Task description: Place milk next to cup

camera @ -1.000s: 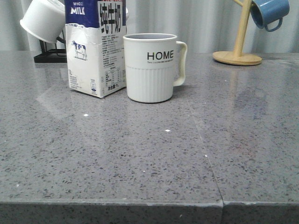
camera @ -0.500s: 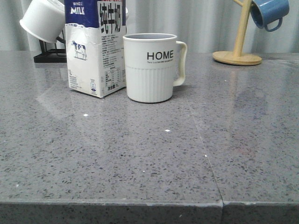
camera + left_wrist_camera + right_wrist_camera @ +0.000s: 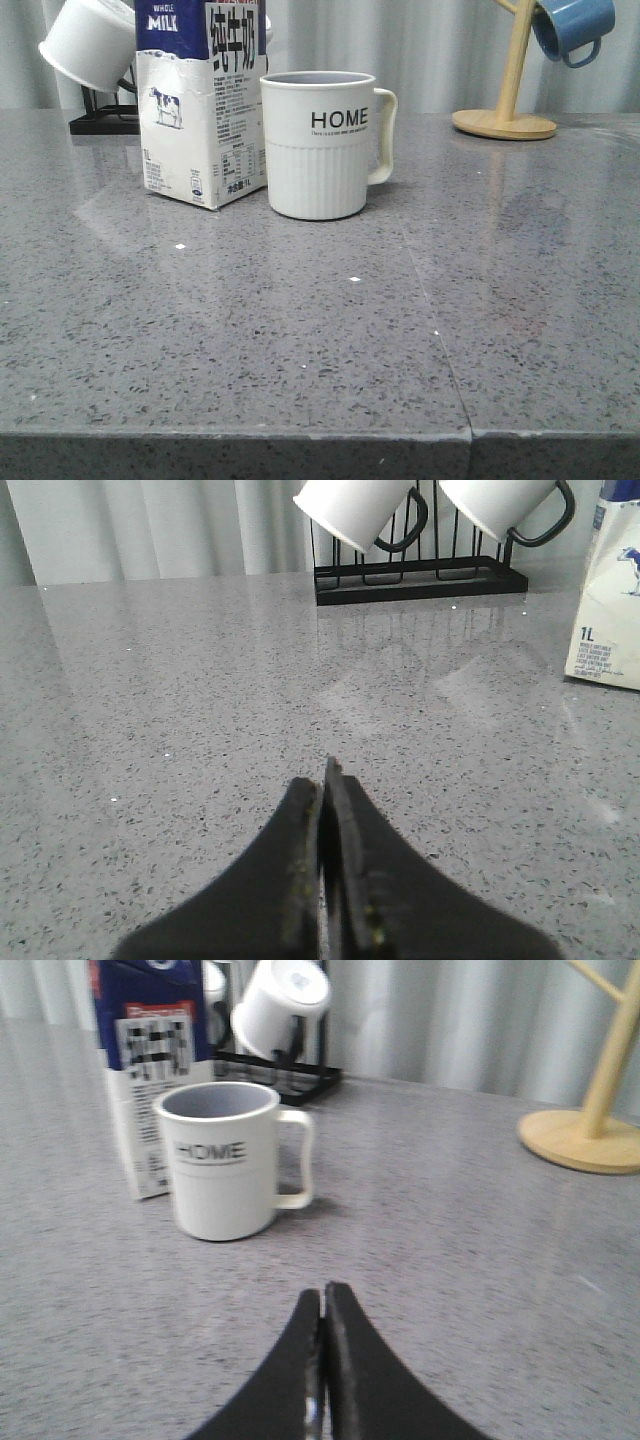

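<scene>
Fingers of the left gripper (image 3: 323,780) and right gripper (image 3: 323,1305) are pressed together, holding nothing, above the grey table (image 3: 300,340). In the upper left of the front view, the milk (image 3: 200,100) stands upright just beside the cup (image 3: 318,145).

grey speckled countertop (image 3: 300,330) — seam visible | pale pleated curtain (image 3: 440,50) behind
</scene>
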Action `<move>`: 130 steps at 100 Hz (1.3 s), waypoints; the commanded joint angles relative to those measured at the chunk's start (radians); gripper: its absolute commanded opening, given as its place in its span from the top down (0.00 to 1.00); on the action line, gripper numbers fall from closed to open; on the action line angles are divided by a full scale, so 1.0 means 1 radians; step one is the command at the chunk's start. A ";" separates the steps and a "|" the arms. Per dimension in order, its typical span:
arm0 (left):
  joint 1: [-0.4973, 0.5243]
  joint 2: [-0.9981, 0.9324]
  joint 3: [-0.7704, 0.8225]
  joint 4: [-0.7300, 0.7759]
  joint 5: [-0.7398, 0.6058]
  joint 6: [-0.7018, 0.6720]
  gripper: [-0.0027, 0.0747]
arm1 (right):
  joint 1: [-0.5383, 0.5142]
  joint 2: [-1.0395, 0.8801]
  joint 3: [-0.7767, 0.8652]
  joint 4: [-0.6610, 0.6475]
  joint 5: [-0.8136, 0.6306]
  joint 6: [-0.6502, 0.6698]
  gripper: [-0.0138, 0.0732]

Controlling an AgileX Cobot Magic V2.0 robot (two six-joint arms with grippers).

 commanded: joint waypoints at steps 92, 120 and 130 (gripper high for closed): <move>0.002 -0.029 0.061 -0.002 -0.077 -0.010 0.99 | -0.463 -0.354 0.178 0.007 0.019 -0.046 0.92; 0.002 -0.029 0.061 -0.002 -0.077 -0.010 0.99 | -0.464 -0.355 0.177 0.007 0.019 -0.046 0.92; 0.002 -0.029 0.061 -0.002 -0.077 -0.010 0.99 | -0.464 -0.355 0.177 0.007 0.019 -0.046 0.92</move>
